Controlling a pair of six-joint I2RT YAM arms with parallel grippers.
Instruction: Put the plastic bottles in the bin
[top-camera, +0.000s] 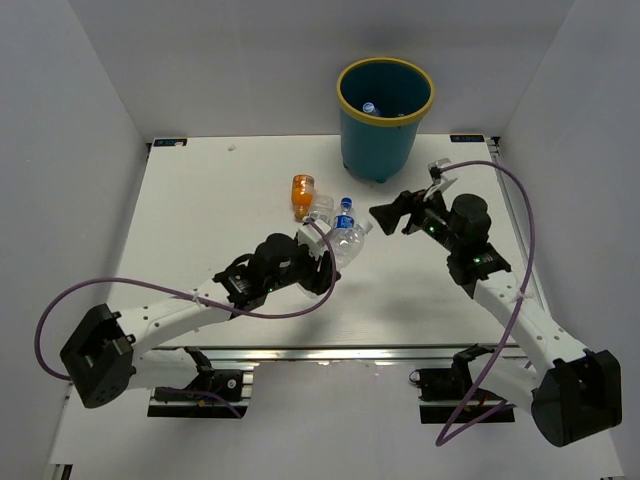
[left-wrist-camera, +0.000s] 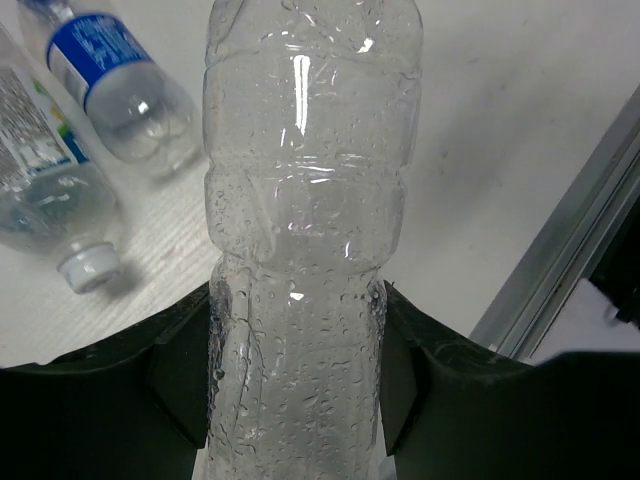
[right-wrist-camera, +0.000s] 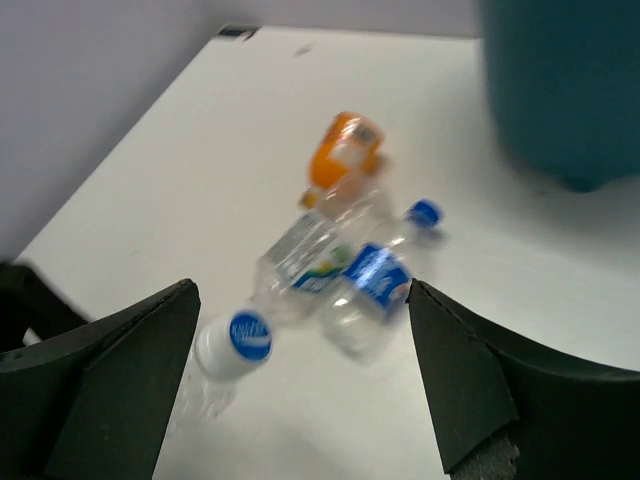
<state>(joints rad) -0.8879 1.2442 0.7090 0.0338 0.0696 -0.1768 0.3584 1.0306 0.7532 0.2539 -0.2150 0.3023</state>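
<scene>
My left gripper (top-camera: 322, 256) is shut on a plain clear bottle (top-camera: 345, 243); in the left wrist view the wet bottle (left-wrist-camera: 305, 220) is pinched between both pads of the gripper (left-wrist-camera: 297, 372). On the table lie a short orange bottle (top-camera: 302, 194), a clear labelled bottle (top-camera: 321, 211) and a blue-labelled bottle (top-camera: 345, 214). My right gripper (top-camera: 388, 215) is open and empty just right of them. In the right wrist view its open gripper (right-wrist-camera: 300, 300) frames the orange bottle (right-wrist-camera: 345, 150), the blue-labelled one (right-wrist-camera: 375, 282) and the held bottle's cap (right-wrist-camera: 236, 340). The teal bin (top-camera: 378, 135) stands at the back, a bottle (top-camera: 370, 107) inside it.
White walls close the table on the left, right and back. An aluminium rail (top-camera: 330, 352) runs along the near edge and also shows in the left wrist view (left-wrist-camera: 570, 250). Purple cables loop from both arms.
</scene>
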